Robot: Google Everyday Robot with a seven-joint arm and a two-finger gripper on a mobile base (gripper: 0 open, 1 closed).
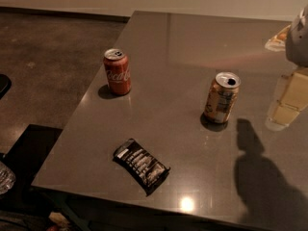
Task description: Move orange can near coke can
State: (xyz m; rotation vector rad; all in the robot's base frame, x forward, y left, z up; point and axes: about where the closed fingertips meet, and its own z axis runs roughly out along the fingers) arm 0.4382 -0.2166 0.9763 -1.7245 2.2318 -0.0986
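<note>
The orange can [221,98] stands upright on the grey table [183,47], right of centre, with a tan-orange patterned label and a silver top. The coke can [117,72], bright red with white script, stands upright to the left, near the table's left edge. The two cans are well apart. My gripper [288,102] hangs at the right edge of the camera view, a grey body with pale yellowish parts below it. It is to the right of the orange can and does not touch it. It holds nothing that I can see.
A black snack packet [141,165] lies flat near the table's front edge, between the cans and closer to the camera. The arm's shadow [255,172] falls on the front right of the table. Dark floor [43,66] lies beyond the left edge.
</note>
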